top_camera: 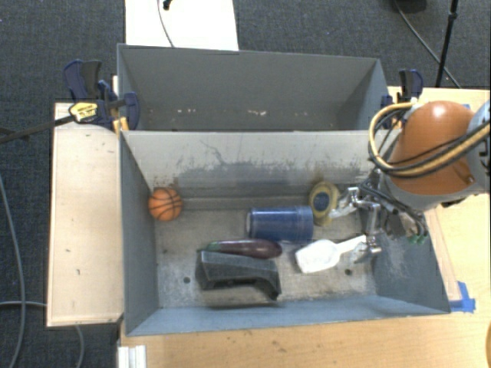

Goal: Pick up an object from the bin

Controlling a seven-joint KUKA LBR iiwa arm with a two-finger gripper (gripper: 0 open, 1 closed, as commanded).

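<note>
A small orange ball [165, 204] lies at the bin's left wall and a blue cylinder [280, 223] in the middle. At the right, the gripper [359, 223] is spread wide and empty, one finger near a yellowish roll [324, 199], the other just beside a white scoop [321, 256].

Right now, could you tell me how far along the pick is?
Done: the gripper is down at the right end of the bin. In hand: nothing; it stands open between the tape roll and the white scoop. Left: closing on a thing and lifting it out.
</note>
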